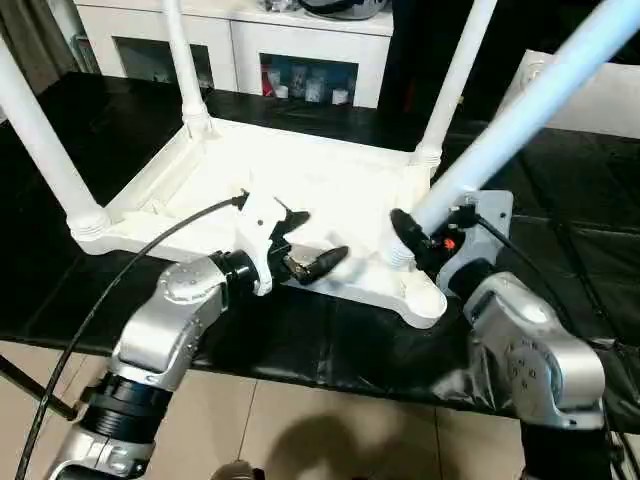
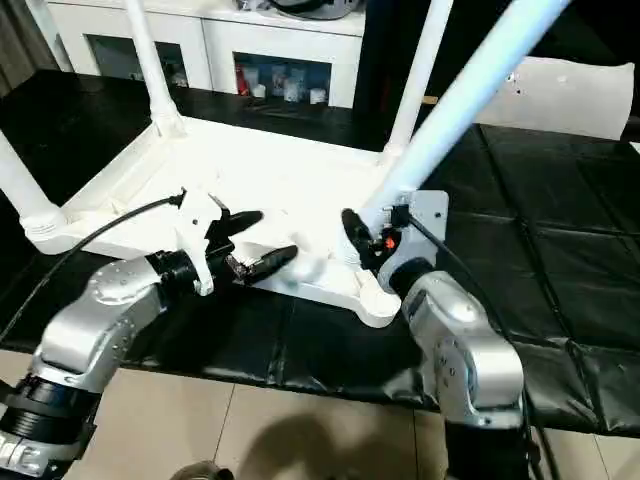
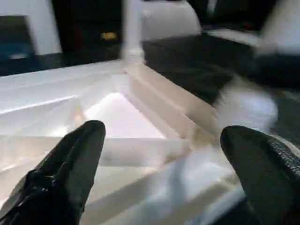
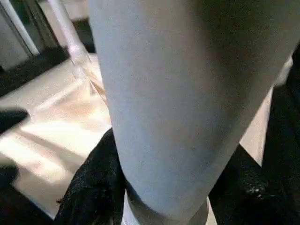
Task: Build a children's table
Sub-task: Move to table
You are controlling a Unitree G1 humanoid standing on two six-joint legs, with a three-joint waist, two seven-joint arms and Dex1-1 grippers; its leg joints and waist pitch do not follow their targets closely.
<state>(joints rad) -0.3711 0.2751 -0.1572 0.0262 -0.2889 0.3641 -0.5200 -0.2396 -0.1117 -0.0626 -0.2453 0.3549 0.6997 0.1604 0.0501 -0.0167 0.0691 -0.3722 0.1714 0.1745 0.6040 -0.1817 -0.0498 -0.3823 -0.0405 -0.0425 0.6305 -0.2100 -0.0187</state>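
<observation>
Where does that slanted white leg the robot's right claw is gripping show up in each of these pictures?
Left eye view: the slanted leg runs from upper right down to the near right corner socket.
Right eye view: same leg, slightly left of there.
Left wrist view: cannot tell; there is a white blur.
Right wrist view: the leg, close up.
Shared landmark: the right claw at its base.

White glass-door cabinet (image 1: 285,45) behind black mat (image 1: 560,300), beige tiled floor (image 1: 330,430)
</observation>
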